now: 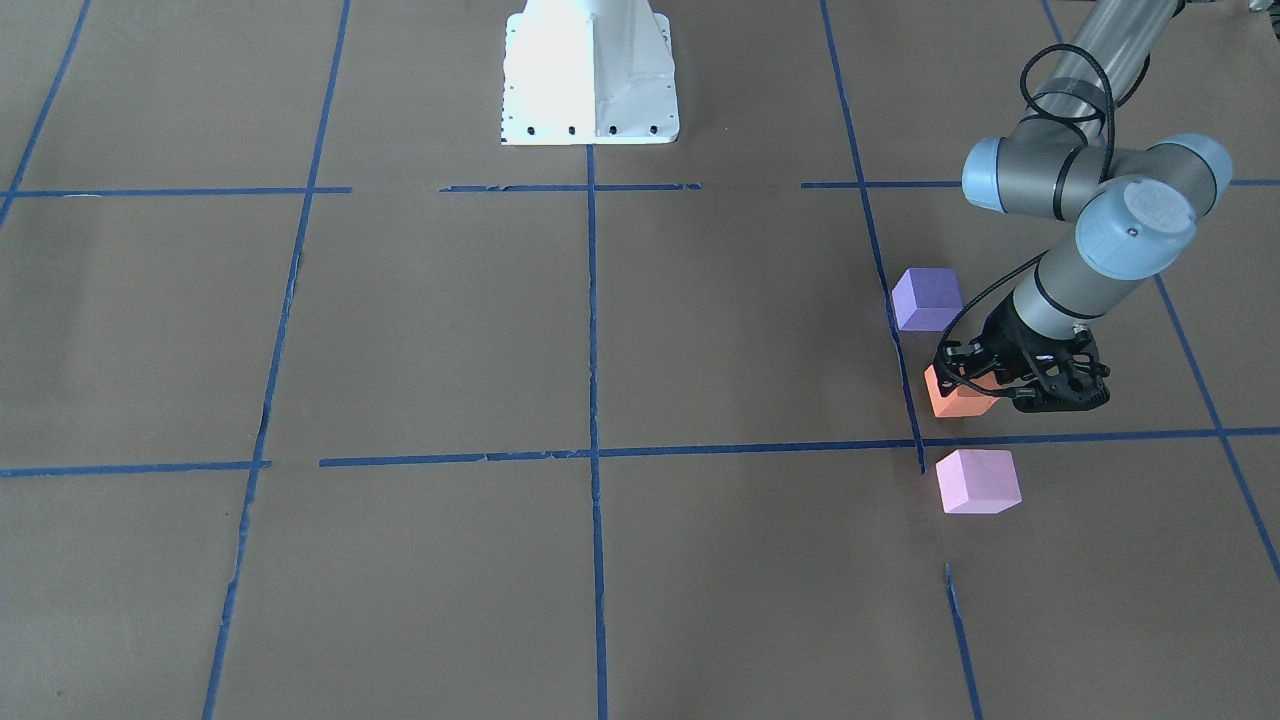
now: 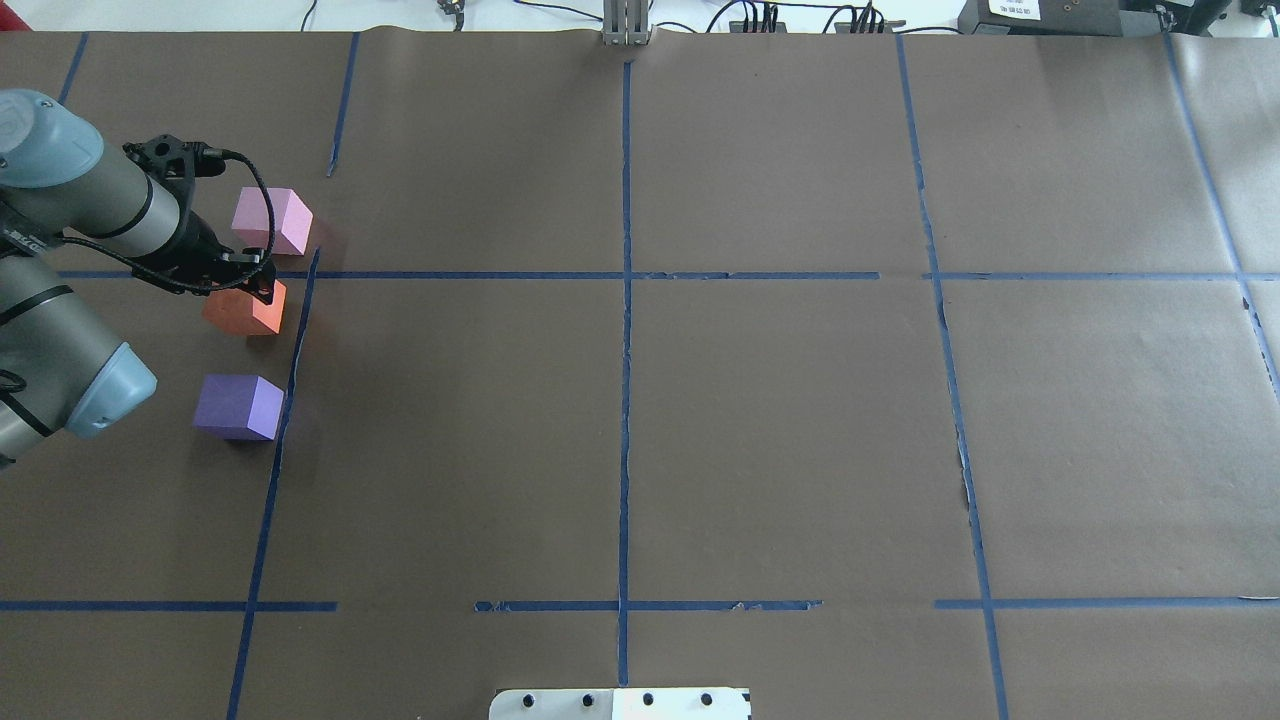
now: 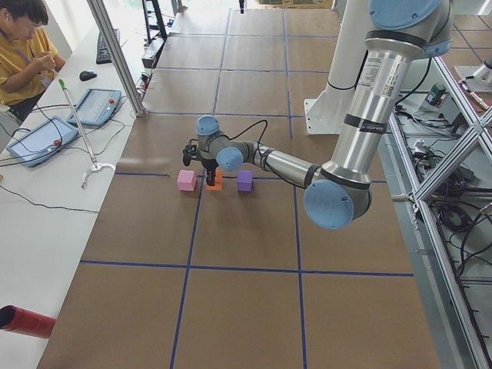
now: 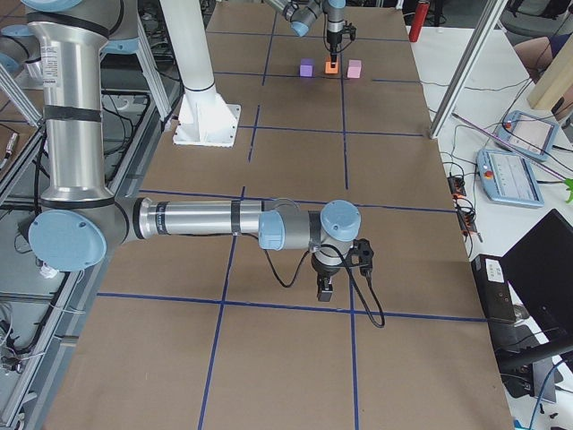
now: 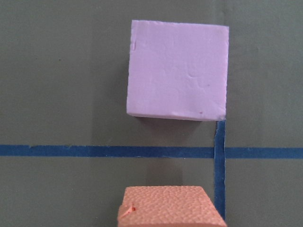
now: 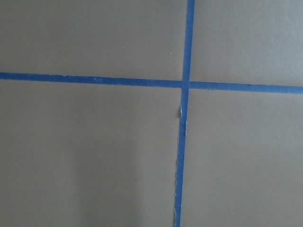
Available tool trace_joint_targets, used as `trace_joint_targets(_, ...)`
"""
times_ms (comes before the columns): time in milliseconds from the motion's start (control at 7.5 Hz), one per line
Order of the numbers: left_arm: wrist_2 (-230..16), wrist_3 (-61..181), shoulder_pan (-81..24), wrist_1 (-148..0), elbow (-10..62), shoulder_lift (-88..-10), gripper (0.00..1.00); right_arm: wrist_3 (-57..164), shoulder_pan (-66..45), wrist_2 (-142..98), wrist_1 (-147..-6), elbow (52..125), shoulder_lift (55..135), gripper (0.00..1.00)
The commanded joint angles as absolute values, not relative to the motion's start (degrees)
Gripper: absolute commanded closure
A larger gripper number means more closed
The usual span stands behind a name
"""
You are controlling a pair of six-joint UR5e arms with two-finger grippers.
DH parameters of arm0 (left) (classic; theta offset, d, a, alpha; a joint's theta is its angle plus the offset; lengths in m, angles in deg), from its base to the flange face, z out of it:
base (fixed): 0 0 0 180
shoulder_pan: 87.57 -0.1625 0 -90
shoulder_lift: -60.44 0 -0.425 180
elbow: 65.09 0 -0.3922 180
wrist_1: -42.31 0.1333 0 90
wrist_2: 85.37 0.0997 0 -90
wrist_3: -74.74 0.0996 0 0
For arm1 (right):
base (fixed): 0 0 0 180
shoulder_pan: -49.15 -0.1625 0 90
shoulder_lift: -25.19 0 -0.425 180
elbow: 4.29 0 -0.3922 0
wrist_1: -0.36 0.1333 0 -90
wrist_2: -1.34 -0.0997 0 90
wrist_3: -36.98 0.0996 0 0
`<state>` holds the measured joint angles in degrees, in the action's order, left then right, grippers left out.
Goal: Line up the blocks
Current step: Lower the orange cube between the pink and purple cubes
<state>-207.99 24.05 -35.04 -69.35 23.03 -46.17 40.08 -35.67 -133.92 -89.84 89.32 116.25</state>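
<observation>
Orange block [image 2: 243, 310] sat directly under the left gripper [image 2: 262, 290], at the tips of its black fingers; whether they were clamped on it could not be told. It lay between the pink block [image 2: 272, 220] and the purple block [image 2: 238, 406], all three in a row beside a blue tape line [image 2: 295, 330]. The right gripper [image 4: 324, 288] hung over brown paper [image 4: 295, 358] well apart, its opening unreadable.

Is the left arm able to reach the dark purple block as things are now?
Probably yes. The purple block lies uncovered near the left arm, apart from the orange block at which the left gripper is; nothing stands between them.
</observation>
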Motion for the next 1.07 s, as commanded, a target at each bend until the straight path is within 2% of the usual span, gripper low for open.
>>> trace_joint_targets(0, -208.6, 24.0, -35.6, -69.2, 23.3, -46.3, 0.64, 40.1, -35.7, -133.9, -89.8, 89.3, 116.2, 0.0)
trace_joint_targets(400, -208.6, 24.2, -36.1, -69.1, 23.4, -46.3, 0.62, 40.1, -35.7, -133.9, -89.8, 89.3, 116.2, 0.0)
trace_joint_targets(933, -208.6, 24.3, -36.2, -69.1, 22.8, -46.3, 0.53, 40.1, -35.7, -133.9, -89.8, 89.3, 116.2, 0.0)
